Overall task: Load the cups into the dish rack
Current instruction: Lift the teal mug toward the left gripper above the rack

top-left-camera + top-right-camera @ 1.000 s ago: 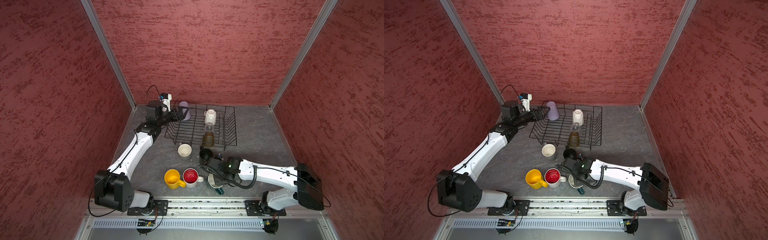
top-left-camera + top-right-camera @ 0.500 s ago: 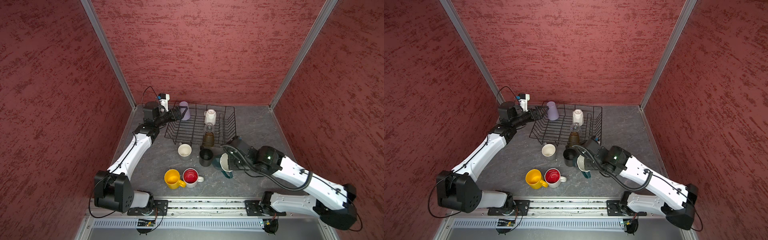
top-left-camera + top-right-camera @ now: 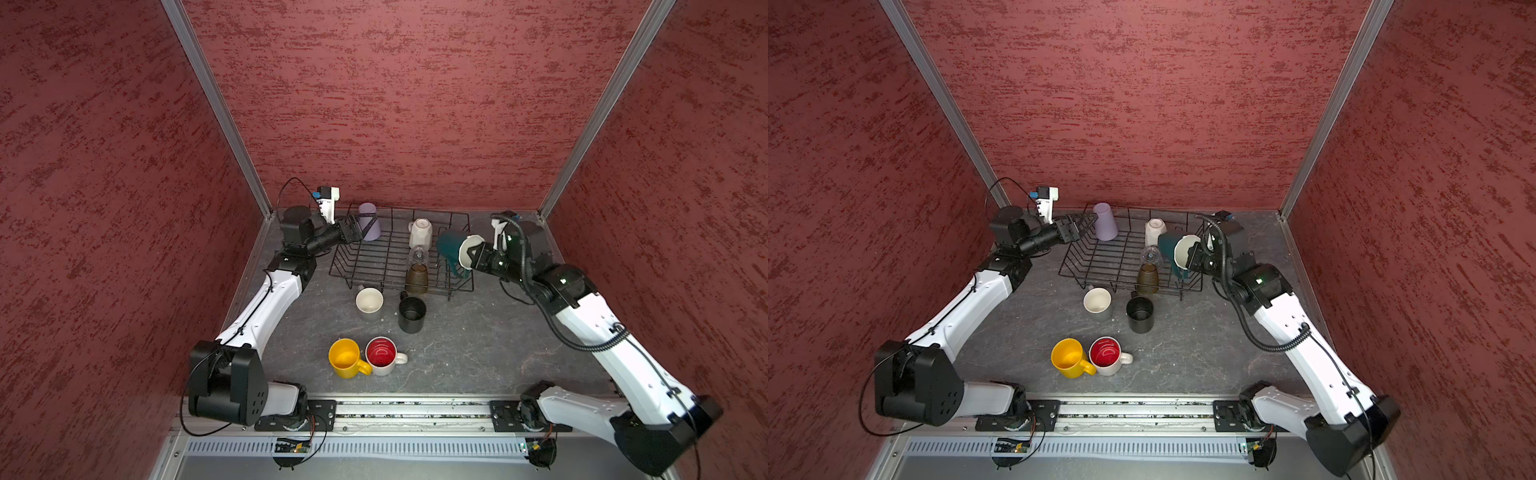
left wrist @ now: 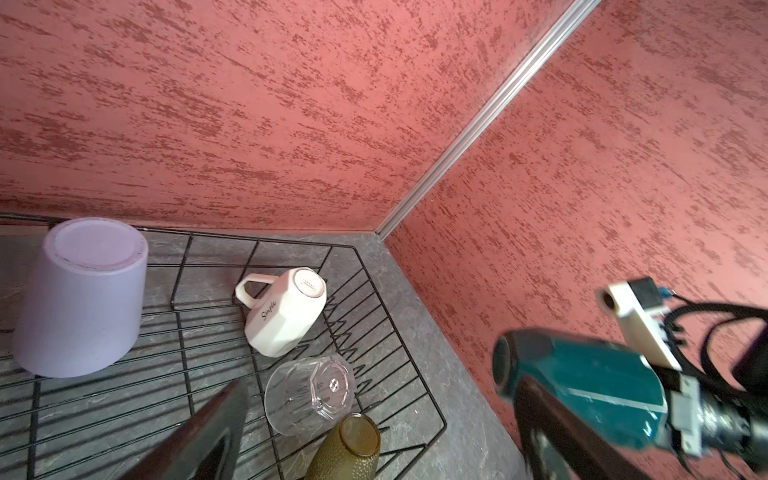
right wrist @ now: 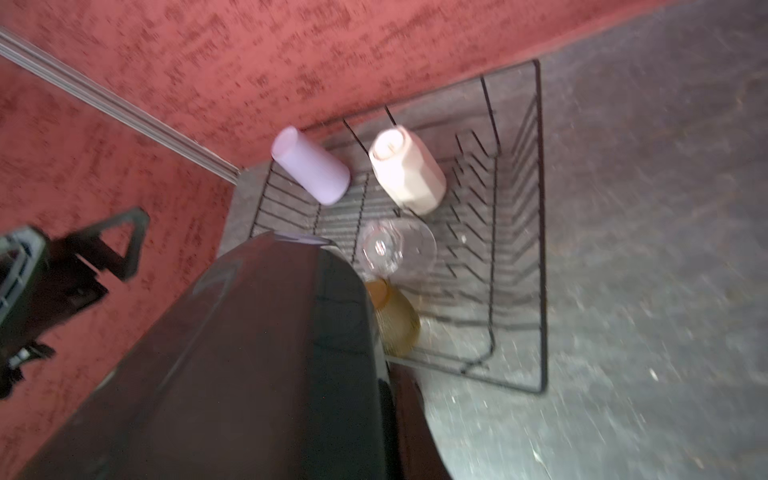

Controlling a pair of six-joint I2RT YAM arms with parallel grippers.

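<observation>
The black wire dish rack stands at the back. Inside it, upside down, are a lavender cup, a white faceted mug, a clear glass and an amber glass. My right gripper is shut on the rim of a dark teal mug, which it holds tipped sideways above the rack's right end. My left gripper stands open beside the lavender cup, holding nothing.
On the table in front of the rack stand a grey cup and a black mug. Nearer the front edge a yellow mug touches a white mug with a red inside. Red walls close in behind and beside the rack.
My right arm lifted the teal mug off the table near the red-inside mug and swung it up and back to the rack's right end. The left arm barely moved.
</observation>
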